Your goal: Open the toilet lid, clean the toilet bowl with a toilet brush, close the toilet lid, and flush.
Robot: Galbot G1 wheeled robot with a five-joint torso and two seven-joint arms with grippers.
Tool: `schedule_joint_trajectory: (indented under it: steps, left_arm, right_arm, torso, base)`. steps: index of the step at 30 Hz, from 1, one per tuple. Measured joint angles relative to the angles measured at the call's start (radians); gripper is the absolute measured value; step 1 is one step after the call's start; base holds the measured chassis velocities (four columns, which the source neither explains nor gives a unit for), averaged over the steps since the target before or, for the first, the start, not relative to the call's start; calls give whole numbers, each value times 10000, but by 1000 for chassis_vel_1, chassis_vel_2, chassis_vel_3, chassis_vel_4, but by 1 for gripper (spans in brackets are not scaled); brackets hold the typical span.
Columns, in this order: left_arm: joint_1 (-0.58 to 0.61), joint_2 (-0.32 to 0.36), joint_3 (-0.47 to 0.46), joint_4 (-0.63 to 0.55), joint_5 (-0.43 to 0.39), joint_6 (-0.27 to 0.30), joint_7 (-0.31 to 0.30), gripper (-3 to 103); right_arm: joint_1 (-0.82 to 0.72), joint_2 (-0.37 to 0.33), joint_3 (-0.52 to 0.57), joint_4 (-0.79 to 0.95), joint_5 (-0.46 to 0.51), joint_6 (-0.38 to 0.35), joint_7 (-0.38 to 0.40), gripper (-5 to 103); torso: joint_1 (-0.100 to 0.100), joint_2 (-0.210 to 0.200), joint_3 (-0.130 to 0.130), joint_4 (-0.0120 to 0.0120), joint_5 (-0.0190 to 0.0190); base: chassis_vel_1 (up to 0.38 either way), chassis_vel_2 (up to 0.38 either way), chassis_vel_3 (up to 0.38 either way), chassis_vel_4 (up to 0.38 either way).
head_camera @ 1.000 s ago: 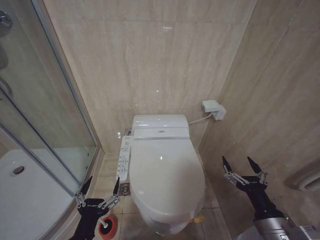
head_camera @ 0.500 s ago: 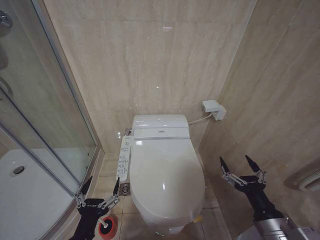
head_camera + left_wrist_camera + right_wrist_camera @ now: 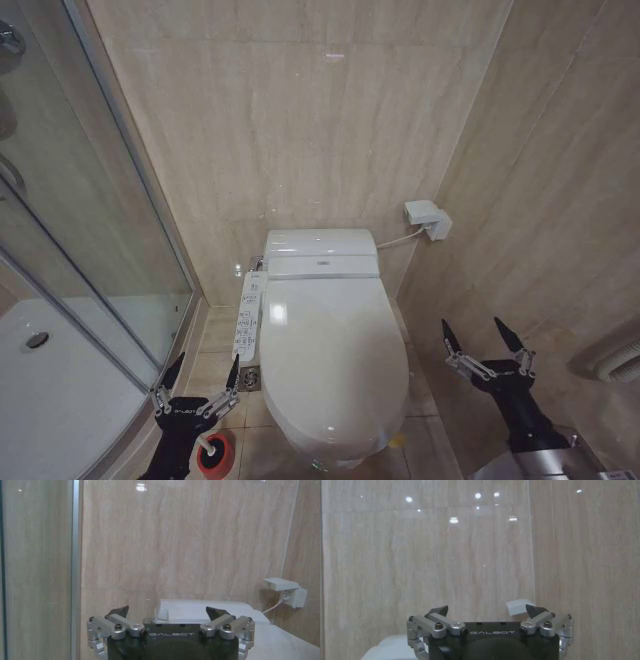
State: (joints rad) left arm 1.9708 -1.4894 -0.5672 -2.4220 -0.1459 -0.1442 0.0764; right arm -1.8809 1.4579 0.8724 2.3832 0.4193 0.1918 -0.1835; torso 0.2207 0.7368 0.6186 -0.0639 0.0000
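In the head view, we see the toilet lid (image 3: 333, 360) lying flat and closed over the toilet bowl, which it hides completely. A small yellow strap (image 3: 398, 440) shows at the lid's front edge, on the robot's right side. The left gripper (image 3: 198, 386) hovers low beside the toilet's left flank, fingers spread wide and holding nothing; just beneath it sits the red cup holder (image 3: 215, 452) of the toilet brush (the handle itself we cannot make out behind the gripper). The long control panel (image 3: 247, 316) runs along the toilet's left side, between gripper and lid. The right gripper (image 3: 483, 349) hangs to the right of the toilet, near the side wall, its fingers likewise wide apart and empty, apart from the lid.

In the left wrist view, we look past the left gripper (image 3: 170, 612), with its two dark fingertips set well apart, toward the tank (image 3: 200, 610) and the wall socket (image 3: 287, 591); nothing lies between the fingertips.

In the right wrist view, the right gripper (image 3: 489, 610) faces the tiled wall, its fingertips equally parted and bare.

We judge the first step, opening the lid, to be in hand and not yet begun, since no gripper touches the lid. The next move calls for the right gripper to descend toward the front edge, catch the strap or rim, and swing the lid upward toward the tank.
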Motion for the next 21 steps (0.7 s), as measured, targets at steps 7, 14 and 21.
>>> schedule_joint_trajectory:
  steps: [7, 14, 21]
  left_arm:
    - [0, 0, 0, 0, 0, 0, 0, 100]
    - [0, 0, 0, 0, 0, 0, 0, 100]
    - [0, 0, 0, 0, 0, 0, 0, 100]
  right_arm:
    - [-46, -1, 50, 198, 173, 83, -68, 100]
    - [-48, -13, 8, 210, 205, 116, -222, 100]
    - [-44, -18, 4, 202, 209, 118, -227, 100]
  torso:
    - [0, 0, 0, 0, -1]
    - [0, 0, 0, 0, 0]
    - [0, 0, 0, 0, 0]
  base:
    - [0, 0, 0, 0]
    - [0, 0, 0, 0]
    - [0, 0, 0, 0]
